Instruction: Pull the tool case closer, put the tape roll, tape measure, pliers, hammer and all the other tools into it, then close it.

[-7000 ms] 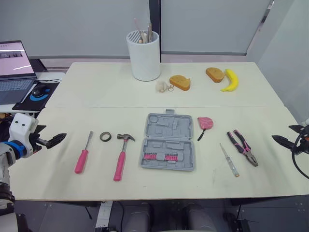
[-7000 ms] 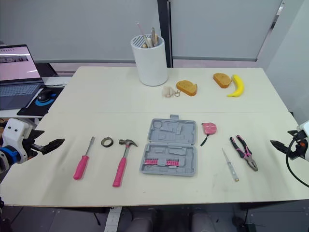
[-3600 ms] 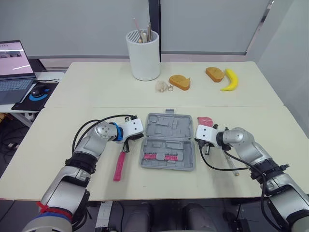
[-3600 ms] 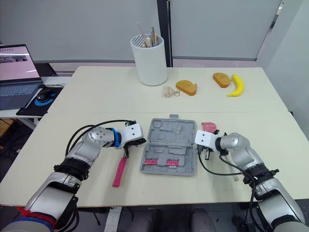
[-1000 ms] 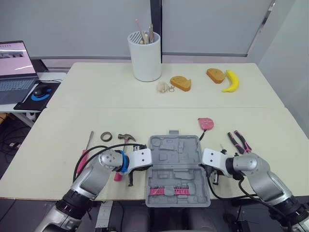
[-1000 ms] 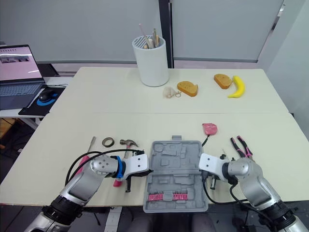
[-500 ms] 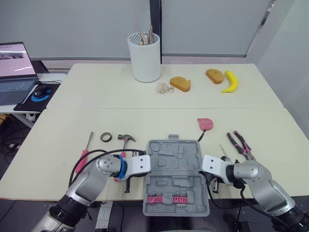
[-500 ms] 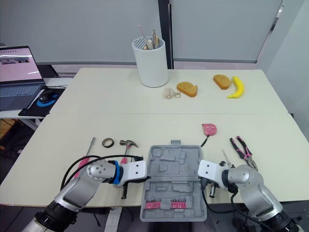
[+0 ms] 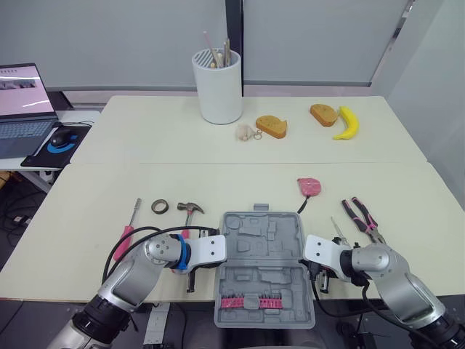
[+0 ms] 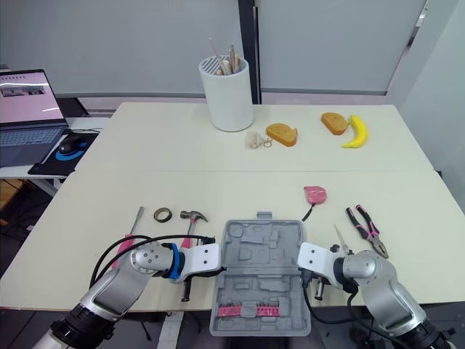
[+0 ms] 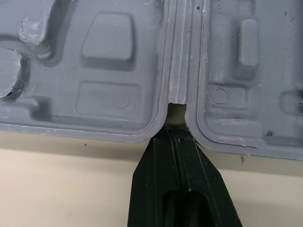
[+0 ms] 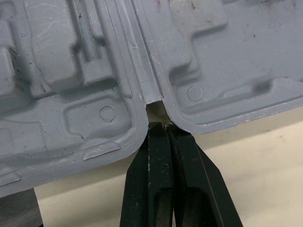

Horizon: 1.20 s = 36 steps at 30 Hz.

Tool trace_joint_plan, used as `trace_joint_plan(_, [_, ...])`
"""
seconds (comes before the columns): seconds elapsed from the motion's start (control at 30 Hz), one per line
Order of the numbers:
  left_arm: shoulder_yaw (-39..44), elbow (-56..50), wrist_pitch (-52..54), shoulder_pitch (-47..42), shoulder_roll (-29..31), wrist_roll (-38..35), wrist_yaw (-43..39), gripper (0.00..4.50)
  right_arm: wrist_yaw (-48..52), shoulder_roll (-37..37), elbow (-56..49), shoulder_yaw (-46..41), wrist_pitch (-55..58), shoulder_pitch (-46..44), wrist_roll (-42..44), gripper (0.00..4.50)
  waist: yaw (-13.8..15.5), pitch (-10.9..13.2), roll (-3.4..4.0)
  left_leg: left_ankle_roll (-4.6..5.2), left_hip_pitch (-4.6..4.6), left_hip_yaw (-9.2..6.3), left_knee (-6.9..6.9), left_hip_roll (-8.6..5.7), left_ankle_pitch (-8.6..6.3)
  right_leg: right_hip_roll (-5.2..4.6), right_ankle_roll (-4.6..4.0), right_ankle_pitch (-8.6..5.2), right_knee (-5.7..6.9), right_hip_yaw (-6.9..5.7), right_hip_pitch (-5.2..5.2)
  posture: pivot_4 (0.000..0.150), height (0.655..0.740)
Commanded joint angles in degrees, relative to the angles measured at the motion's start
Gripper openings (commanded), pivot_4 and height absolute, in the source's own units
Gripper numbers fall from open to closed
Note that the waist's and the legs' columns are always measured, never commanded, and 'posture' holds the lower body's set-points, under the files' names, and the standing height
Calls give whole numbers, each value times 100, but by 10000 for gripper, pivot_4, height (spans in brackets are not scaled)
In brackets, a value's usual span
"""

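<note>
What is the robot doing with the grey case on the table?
Both arms are at the open tool case. The left gripper and the right gripper, each shut, have their tips in the hinge notches on its two sides. The case lies at the near edge of the table, partly overhanging it. The hammer, tape roll, tape measure and pliers lie beside it, not yet packed.
</note>
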Motion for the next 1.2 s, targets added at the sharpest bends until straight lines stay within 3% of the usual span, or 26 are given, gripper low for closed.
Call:
trace_joint_plan(0.03, [-454,-67,-181,61,-160,-44,-51,0,64,200,-396,400,-165,15,275,158,0,0,0,0,0,0,0,0,0,0,0,0,-1,0,0,1500,7400])
trace_joint_plan(0.67, [-281,147,-188,-29,-61,-10,-18,0,-48,123,135,151,-489,-128,282,158,-1,-2,0,0,14,0,-2,4,0,2,1,0,-9,0,14,1500,7400])
trace_joint_plan(1.2, [88,330,-336,0,289,-257,36,0,-85,-383,484,-236,-872,-69,431,158,2,-1,0,0,17,1,-4,4,-1,1,1,0,-11,0,17,1500,7400])
